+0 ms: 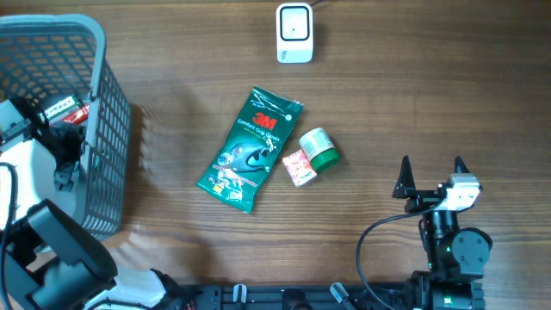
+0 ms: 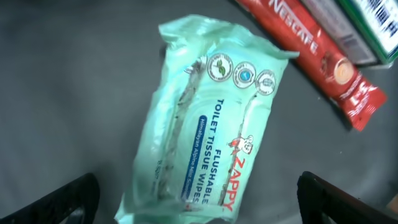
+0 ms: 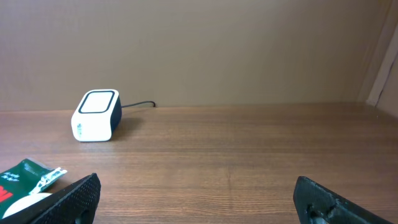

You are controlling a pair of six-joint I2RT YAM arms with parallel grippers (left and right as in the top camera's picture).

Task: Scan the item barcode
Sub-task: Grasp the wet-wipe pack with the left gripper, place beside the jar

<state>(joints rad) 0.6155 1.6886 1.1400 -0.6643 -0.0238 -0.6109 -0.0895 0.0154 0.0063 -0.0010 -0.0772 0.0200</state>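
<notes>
A pale green pack of Zappy toilet wipes [image 2: 199, 118] lies on the grey floor of the basket [image 1: 105, 138]. My left gripper [image 2: 199, 186] hangs over its lower end, open, with one finger on each side and neither touching the pack. Beside the pack lie a red Nescafe stick [image 2: 317, 59] and a box with a barcode [image 2: 373, 25]. The white scanner [image 1: 294, 33] stands at the back of the table and also shows in the right wrist view as the scanner [image 3: 96, 115]. My right gripper [image 1: 431, 164] stands open over bare wood at the front right, holding nothing [image 3: 196, 186].
A green 3M pack [image 1: 250, 148], a small green-lidded jar [image 1: 320, 147] and a small red and white packet [image 1: 299, 167] lie mid-table. The basket's tall mesh walls enclose my left arm. A cable runs back from the scanner.
</notes>
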